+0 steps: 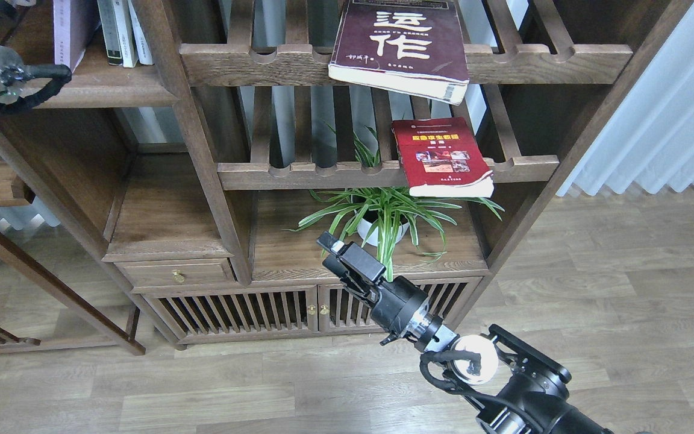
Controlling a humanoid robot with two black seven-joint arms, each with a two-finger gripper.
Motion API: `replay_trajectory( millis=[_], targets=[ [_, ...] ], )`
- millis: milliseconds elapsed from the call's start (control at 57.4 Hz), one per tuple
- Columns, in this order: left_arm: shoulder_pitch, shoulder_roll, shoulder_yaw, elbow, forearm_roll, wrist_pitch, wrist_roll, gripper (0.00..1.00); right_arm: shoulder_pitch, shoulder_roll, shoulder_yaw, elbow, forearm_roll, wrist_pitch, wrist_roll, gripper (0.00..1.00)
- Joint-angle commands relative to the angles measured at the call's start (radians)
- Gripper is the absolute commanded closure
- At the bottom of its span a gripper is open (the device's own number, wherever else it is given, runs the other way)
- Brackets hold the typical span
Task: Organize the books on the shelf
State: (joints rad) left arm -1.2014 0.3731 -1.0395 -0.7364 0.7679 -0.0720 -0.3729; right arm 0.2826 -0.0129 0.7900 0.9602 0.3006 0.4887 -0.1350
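The left arm is cut off by the left and top edges of the view; only a shiny joint and a cable show there, so its claw cannot be seen. The pale lavender book (70, 27) stands upright on the solid dark-brown shelf (100, 90) at the upper left, and its top is cut off too. Just beside it stand thin white and grey books (121, 30). The maroon book (401, 45) lies flat on the upper slatted rack (534, 60), and the red book (443, 157) lies on the lower rack (299, 175). The right claw (338, 253) hangs low, before the potted plant (383, 217), well apart from all the books. It is dark and seen along its length; I cannot tell whether its fingers are spread.
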Motion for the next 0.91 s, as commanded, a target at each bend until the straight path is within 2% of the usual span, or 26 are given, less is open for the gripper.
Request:
replay_trajectory(
  millis=[0, 52, 157, 296, 401, 471, 488, 540, 575, 610, 715, 889],
  targets=[
    [0.045, 0.018, -0.054, -0.095, -0.051, -0.002, 0.005, 0.40, 0.003, -0.004, 0.006, 0.000, 0.000, 0.000, 0.000, 0.03],
    [0.083, 0.029, -0.070, -0.150, -0.084, -0.002, 0.015, 0.40, 0.003, -0.004, 0.006, 0.000, 0.002, 0.000, 0.000, 0.03],
    [0.150, 0.063, -0.103, -0.250, -0.113, -0.002, 0.009, 0.40, 0.003, -0.004, 0.009, 0.002, 0.003, 0.000, 0.000, 0.02],
    [0.281, 0.067, -0.186, -0.406, -0.151, -0.005, 0.005, 0.31, 0.003, -0.002, 0.012, 0.003, 0.005, 0.000, 0.002, 0.02],
    [0.375, 0.052, -0.240, -0.518, -0.214, -0.005, -0.001, 0.29, 0.003, -0.001, 0.023, 0.005, 0.005, 0.000, 0.000, 0.02],
    [0.450, 0.049, -0.283, -0.584, -0.259, -0.005, -0.014, 0.23, 0.003, -0.001, 0.024, 0.005, 0.006, 0.000, 0.003, 0.02],
    [0.506, 0.047, -0.310, -0.625, -0.275, -0.008, -0.027, 0.18, 0.003, 0.001, 0.024, 0.005, 0.006, 0.000, 0.011, 0.02],
    [0.556, 0.040, -0.326, -0.646, -0.285, -0.018, -0.040, 0.13, 0.003, 0.002, 0.024, 0.003, 0.005, 0.000, 0.018, 0.02],
    [0.580, 0.029, -0.338, -0.649, -0.286, -0.046, -0.055, 0.08, 0.004, 0.004, 0.024, 0.002, 0.006, 0.000, 0.021, 0.02],
    [0.599, 0.014, -0.355, -0.646, -0.286, -0.113, -0.067, 0.07, 0.009, 0.007, 0.024, 0.000, 0.008, 0.000, 0.025, 0.02],
    [0.625, -0.016, -0.369, -0.646, -0.289, -0.227, -0.066, 0.07, 0.020, 0.010, 0.034, 0.000, 0.009, 0.000, 0.041, 0.02],
    [0.707, -0.062, -0.378, -0.646, -0.294, -0.331, -0.066, 0.01, 0.024, 0.013, 0.092, -0.001, 0.012, 0.000, 0.063, 0.02]
  ],
)
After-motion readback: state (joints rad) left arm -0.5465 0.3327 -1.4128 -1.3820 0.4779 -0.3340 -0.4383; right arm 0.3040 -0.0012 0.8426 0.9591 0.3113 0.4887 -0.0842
